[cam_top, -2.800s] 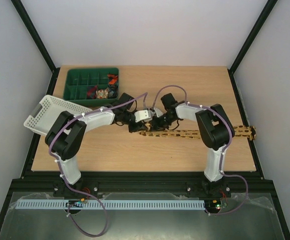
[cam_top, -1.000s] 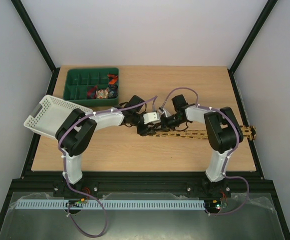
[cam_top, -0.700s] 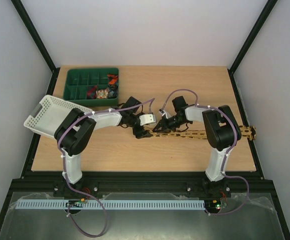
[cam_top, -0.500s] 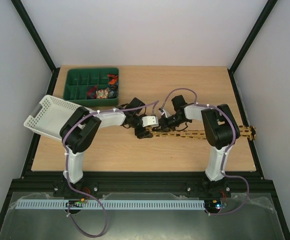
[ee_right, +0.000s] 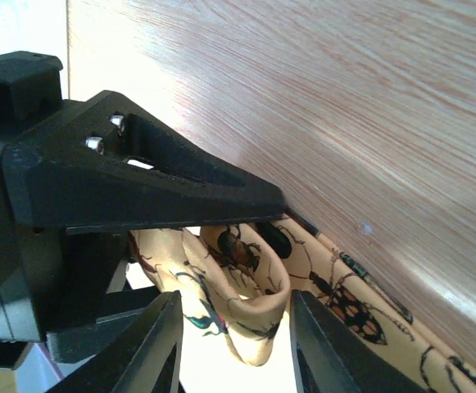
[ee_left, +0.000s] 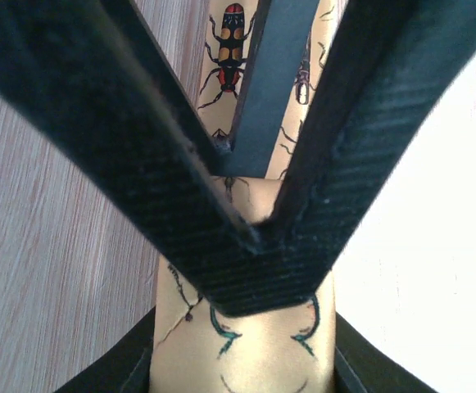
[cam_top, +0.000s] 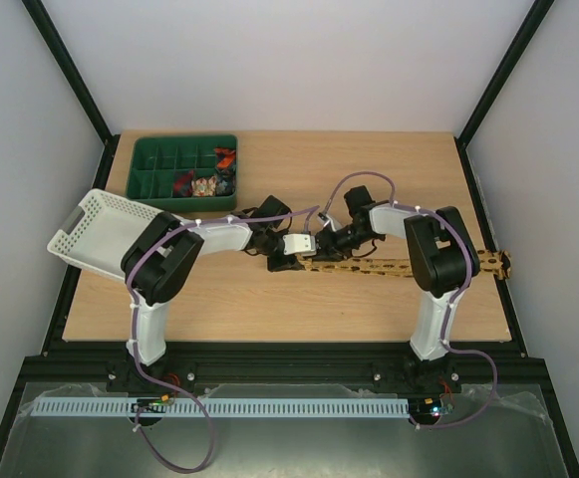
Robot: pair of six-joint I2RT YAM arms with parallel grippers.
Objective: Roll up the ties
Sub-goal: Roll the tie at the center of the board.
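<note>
At mid-frame, the tie point(cam_top: 369, 267): a flat tan-gold strip on the bench point(cam_top: 269, 309). Its far end reaches the right rim of the wood, and its other end is lifted into a small fold just left of centre.
Long axis: left to right across the overhead view, nearly level.
Left fingers point(ee_left: 139, 139): tips apart, one on each side of the fabric at the fold. The strip runs away from them toward the top of the wrist view.
Right fingers point(ee_right: 160, 348): narrow, with the curled fold filling the gap between them, so they appear to be holding it. They sit just right of the left pair.
Nearer arm: both meet at the fold, and all the unrolled length lies on the right arm's side.
Turning relation: the roll has to travel rightward along the strip, I judge.
Room: bare wood above and below the strip. The green tray point(cam_top: 140, 149) at upper left and the white basket point(cam_top: 90, 224) at left are well apart from it.
Edge: a tug could slide the far end off the rim.
</note>
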